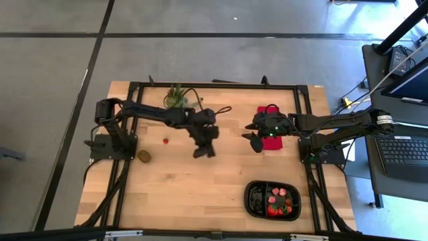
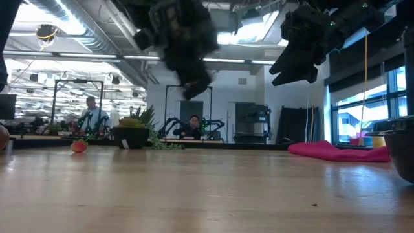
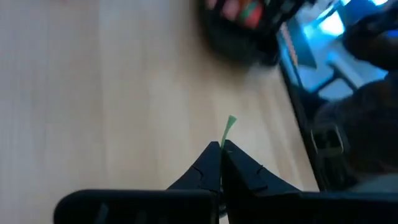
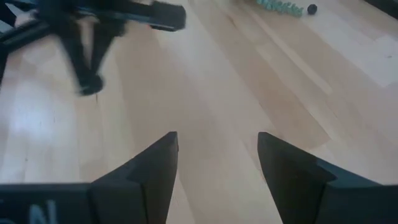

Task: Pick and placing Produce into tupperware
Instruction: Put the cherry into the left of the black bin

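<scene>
Left claw (image 1: pixel 204 151), at frame centre and pinched shut on a green-stemmed produce piece (image 3: pixel 229 124), has the tupperware (image 1: pixel 254 207) toward lower right; right claw (image 1: pixel 254 142) waits half-open

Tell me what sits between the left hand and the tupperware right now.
Nothing: in the high view only bare wooden table lies between the left hand and the tupperware.

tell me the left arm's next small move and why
Probably carry on toward the tray. The left gripper is shut on a green stem, lifted over mid-table, and the tray with fruit already in it sits at the near right. The right gripper waits open over the red cloth.
</scene>
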You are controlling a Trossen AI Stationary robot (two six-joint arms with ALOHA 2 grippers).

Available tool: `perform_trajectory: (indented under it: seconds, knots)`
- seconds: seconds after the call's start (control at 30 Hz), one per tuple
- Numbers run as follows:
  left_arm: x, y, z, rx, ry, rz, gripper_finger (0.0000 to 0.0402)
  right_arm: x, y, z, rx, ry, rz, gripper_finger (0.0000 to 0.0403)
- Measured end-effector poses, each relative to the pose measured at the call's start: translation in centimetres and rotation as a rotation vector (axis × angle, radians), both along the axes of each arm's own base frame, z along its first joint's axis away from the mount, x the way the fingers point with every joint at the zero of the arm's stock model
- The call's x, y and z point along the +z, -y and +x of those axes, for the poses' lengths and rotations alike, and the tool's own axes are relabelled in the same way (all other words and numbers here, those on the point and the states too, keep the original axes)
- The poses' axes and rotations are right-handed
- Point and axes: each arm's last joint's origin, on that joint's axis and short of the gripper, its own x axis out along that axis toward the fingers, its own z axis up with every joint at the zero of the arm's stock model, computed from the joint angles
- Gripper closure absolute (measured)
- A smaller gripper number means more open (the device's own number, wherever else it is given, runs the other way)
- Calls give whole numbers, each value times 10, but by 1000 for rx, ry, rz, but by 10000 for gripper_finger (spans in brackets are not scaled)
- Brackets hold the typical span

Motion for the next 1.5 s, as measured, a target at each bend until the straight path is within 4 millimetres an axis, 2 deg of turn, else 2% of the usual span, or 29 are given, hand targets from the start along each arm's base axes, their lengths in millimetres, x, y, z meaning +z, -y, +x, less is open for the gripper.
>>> perform_trajectory:
  seconds: [0.13,0.27,0.43,0.7,0.9,1.03,1.2,1.5]
  knots:
    - [20,19,18,-35,300,88,400,-1,0,-1,-4,-14,6,181]
    - [37,39,30,-73,545,102,401,-2,0,-1,-24,-20,33,181]
    - [27,63,47,-125,732,95,401,-2,0,-2,-30,-25,40,181]
    - [-9,97,97,-184,736,60,401,-2,0,-2,-34,-19,45,181]
    - [-25,125,127,-241,795,99,401,-3,0,-3,-34,-34,46,181]
    - [-33,141,135,-196,803,140,401,-6,0,-5,-42,-73,55,181]
    - [-51,157,137,-137,782,225,401,-9,0,-8,-75,-109,94,181]
    - [-62,169,137,8,788,327,401,-10,0,-8,-87,-117,108,181]
